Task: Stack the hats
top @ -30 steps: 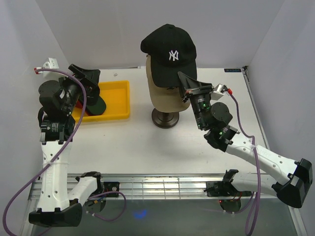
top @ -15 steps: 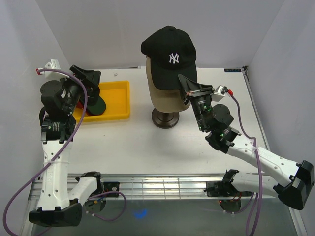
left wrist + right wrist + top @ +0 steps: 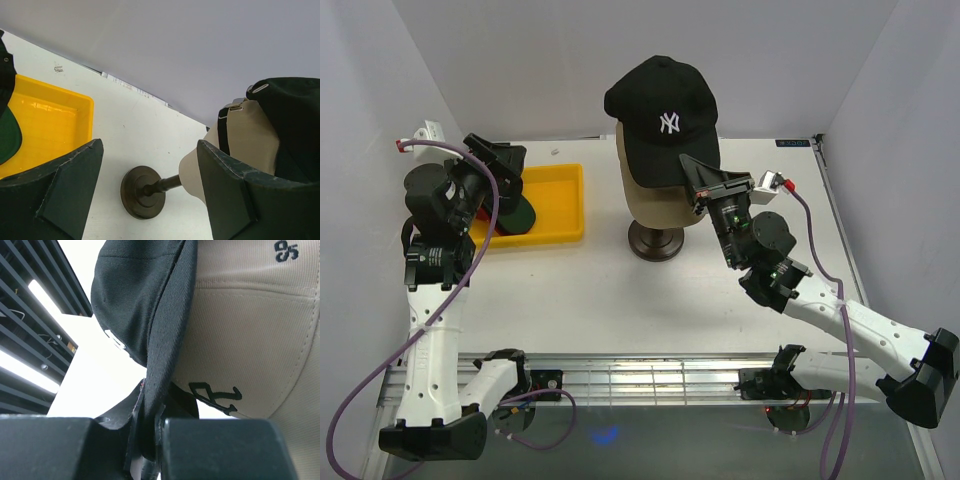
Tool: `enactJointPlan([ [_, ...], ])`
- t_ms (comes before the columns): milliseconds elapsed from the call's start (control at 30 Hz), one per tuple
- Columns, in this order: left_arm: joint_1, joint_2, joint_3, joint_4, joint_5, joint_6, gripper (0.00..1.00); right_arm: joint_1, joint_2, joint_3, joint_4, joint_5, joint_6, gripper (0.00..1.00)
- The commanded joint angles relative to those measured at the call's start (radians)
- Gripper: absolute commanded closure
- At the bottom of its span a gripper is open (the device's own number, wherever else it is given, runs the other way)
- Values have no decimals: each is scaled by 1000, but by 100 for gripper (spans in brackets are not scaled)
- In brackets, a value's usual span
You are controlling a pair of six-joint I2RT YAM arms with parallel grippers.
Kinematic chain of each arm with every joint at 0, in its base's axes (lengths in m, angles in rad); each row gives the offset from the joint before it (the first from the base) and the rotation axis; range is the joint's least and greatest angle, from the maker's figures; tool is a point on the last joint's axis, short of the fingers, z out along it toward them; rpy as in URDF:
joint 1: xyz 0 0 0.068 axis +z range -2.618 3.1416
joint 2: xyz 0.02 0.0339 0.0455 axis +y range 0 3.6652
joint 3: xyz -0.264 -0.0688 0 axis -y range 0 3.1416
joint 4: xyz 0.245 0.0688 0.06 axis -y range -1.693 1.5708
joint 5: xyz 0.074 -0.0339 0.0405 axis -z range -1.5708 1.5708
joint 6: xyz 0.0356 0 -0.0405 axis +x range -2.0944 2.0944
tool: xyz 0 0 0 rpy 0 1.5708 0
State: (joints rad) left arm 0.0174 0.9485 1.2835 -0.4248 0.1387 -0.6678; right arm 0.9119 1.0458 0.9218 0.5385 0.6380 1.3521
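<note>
At the far left we see the left fingers (image 3: 503, 165) spread wide and holding nothing, hovering over the yellow tray (image 3: 568, 195) that sits on the bench (image 3: 600, 300). In the tray lies a dark green cap (image 3: 518, 213). A sliver of red fabric (image 3: 480, 214) shows beside it, mostly hidden by the arm, so we cannot tell what it belongs to. From the left wrist camera we look out between the two open fingers, across the bare bench, toward the dark round stand (image 3: 655, 242) and the beige mannequin head (image 3: 655, 200) it carries, just right of the tray. The head wears a tan cap (image 3: 240, 315) with stitched seams and dark embroidered letters, and on top of that sits the black NY cap (image 3: 660, 105), its crown tilted and its brim angled down toward the near right. The right fingers (image 3: 693, 182) are closed on that brim. In the right wrist view we see the black brim's edge pinched between the two pads, with the tan fabric lying just beside it. The right arm reaches in from the near right corner of the bench.
</note>
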Motion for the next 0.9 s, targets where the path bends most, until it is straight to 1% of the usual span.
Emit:
enactJointPlan([
  [0, 0, -2, -6, 15, 10, 14, 14, -2, -6, 2, -72, 37, -33, 92],
  [133, 0, -5, -6, 14, 9, 17, 15, -2, -15, -31, -64, 42, -21, 92],
  [400, 0, -1, -10, 12, 10, 19, 15, -11, -44, -119, -78, 48, 58, 92],
  [567, 0, 4, -16, 12, 13, 16, 16, -13, -49, -110, -141, 54, 59, 92],
  [867, 0, 12, -19, 12, 13, 17, 17, -28, -27, -87, -232, 34, 9, 92],
])
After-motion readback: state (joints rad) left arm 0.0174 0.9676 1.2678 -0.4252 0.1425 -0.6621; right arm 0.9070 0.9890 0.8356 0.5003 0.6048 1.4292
